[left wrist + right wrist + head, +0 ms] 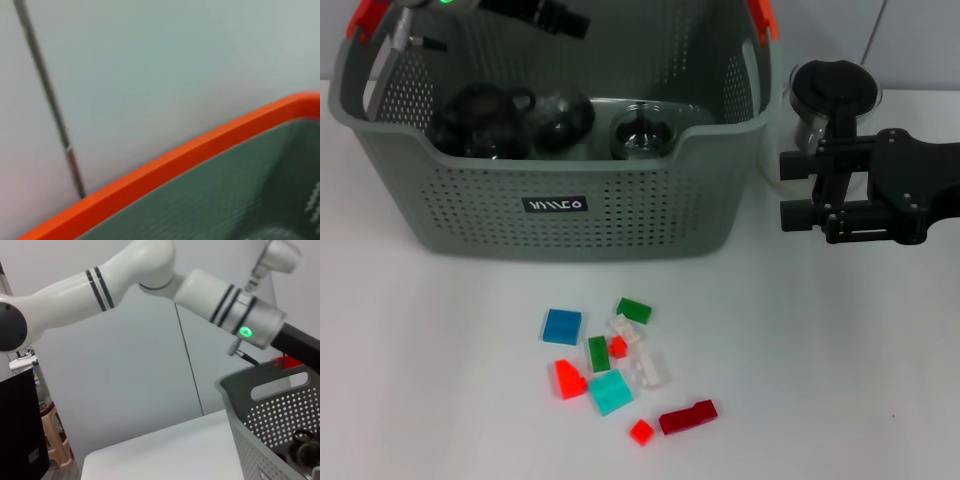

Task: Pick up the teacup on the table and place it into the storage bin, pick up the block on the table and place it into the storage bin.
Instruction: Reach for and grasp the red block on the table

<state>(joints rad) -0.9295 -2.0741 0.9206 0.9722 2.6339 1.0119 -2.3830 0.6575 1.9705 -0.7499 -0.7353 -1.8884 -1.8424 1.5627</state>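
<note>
The grey storage bin [560, 215] stands at the back of the white table [840, 380]. Inside it are dark glass pieces [480, 122] and a clear glass teacup [642, 132]. Loose blocks lie in a cluster in front of the bin, among them a blue one [561, 326], a green one [633, 310], a cyan one [610, 392] and a dark red one [687, 416]. My left gripper [545, 15] hangs over the bin's back left; its wrist view shows the bin's orange handle clip [175, 170]. My right gripper [788, 190] hovers right of the bin, open and empty.
A clear glass pitcher with a black lid [832, 95] stands behind my right gripper, close to the bin's right wall. The right wrist view shows the left arm [225, 300] above the bin's corner [270, 410] and bare tabletop [165, 450] beside it.
</note>
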